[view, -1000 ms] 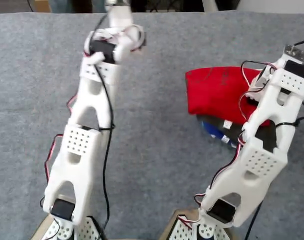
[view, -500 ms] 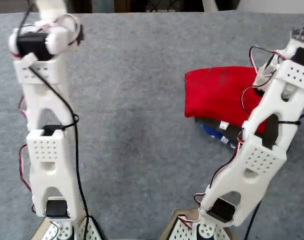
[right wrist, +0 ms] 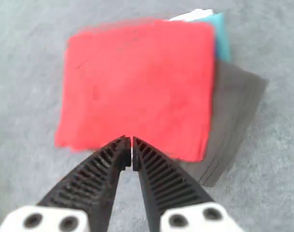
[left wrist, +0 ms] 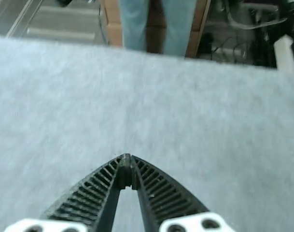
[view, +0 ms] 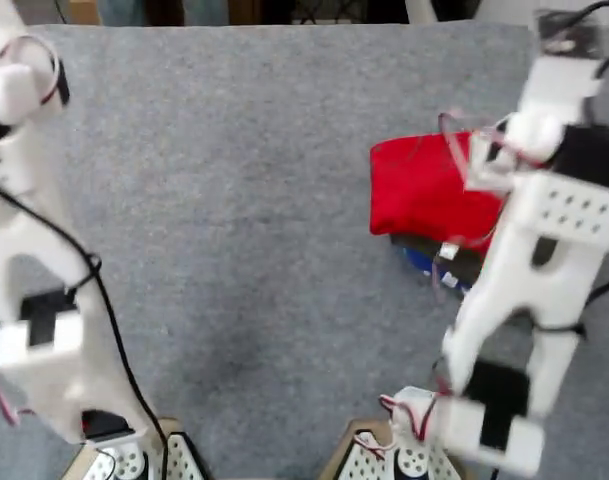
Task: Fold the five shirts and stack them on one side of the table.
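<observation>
Pulling away is what changed: over the last second the left arm [view: 29,230] has swung sideways, well apart from the right pincer [right wrist: 132,144] and the pile, and the right arm [view: 544,230] has lifted up off the stack. The left pincer [left wrist: 126,162] is fully closed with nothing in it, and bare grey felt worktop [left wrist: 185,106] lies ahead of its tips. The right pincer is also closed on nothing. Its tips hang over the near edge of the folded red cloth shirt [right wrist: 137,82]; contact can't be judged. The red shirt tops the pile. A folded dark grey shirt [right wrist: 233,111] sticks out from under it to one side of the pincer. A teal-blue shirt edge [right wrist: 219,34] and a white fabric sliver [right wrist: 192,14] peek out at the corner farthest from the tips. The stack has not shifted. This reads as stacking finished, or nearly so, with the arms retreating. All five layers can't be counted.
</observation>
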Controlling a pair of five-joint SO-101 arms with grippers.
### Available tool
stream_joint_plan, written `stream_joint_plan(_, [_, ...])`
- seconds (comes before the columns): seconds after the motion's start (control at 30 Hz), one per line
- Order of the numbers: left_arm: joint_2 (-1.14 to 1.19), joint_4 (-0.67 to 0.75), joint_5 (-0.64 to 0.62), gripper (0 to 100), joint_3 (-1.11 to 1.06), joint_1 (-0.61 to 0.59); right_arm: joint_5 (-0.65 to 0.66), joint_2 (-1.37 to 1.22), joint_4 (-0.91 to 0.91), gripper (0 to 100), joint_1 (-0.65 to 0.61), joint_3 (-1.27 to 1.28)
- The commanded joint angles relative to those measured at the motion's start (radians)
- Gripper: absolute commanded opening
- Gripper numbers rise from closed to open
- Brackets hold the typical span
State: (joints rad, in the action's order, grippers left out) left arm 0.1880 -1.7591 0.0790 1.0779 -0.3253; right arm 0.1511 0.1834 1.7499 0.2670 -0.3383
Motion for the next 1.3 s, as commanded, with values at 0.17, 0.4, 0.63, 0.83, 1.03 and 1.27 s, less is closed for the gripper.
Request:
stream_joint_plan(0.17, [-0.647, 0.157, 0.084, 3, -1.004, -0.01, 0.068, 0.372, -0.23, 1.5, -0.123, 0.542])
stream_joint_plan(0.4, [-1.122, 0.431, 0.084, 3, -1.741, -0.002, 0.087, 0.593, -0.463, 1.6, -0.172, 1.056])
stream_joint_plan(0.63, [-1.544, 0.758, 0.086, 3, -2.331, 0.024, 0.087, 0.769, -0.755, 1.5, -0.172, 1.517])
stream_joint_plan(0.83, [-1.904, 0.726, 0.219, 3, -2.568, 0.031, 0.086, 0.878, -0.878, 1.5, -0.172, 1.735])
stream_joint_plan(1.03, [-1.989, 0.69, 0.351, 3, -2.737, 0.005, 0.078, 0.984, -0.881, 1.5, -0.172, 1.888])
stream_joint_plan(1.27, [-2.005, 0.681, 0.388, 3, -2.776, 0.005, 0.078, 1.201, -0.825, 1.5, -0.167, 1.985])
